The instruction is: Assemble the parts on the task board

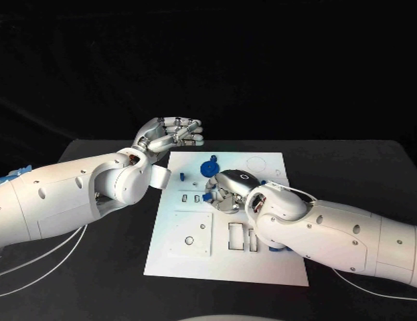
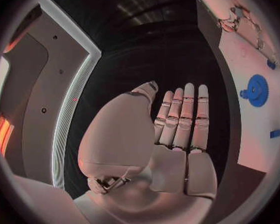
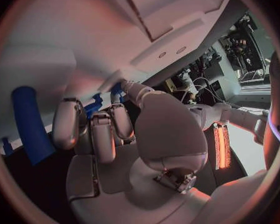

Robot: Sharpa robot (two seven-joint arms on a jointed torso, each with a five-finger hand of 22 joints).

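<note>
Head view shows my right robot hand (image 1: 233, 186) bent down over the middle of the task board (image 1: 194, 257), its fingers curled among small blue parts (image 3: 93, 106); whether it grips one, I cannot tell. My left robot hand (image 1: 173, 134) hovers open and empty off the board's far left corner, near the blue gear (image 1: 209, 167). I judge slow, square pressing best here.

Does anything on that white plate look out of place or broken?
Nothing looks broken. One blue part lies at the board's right edge beside the right arm, away from the gear.
</note>
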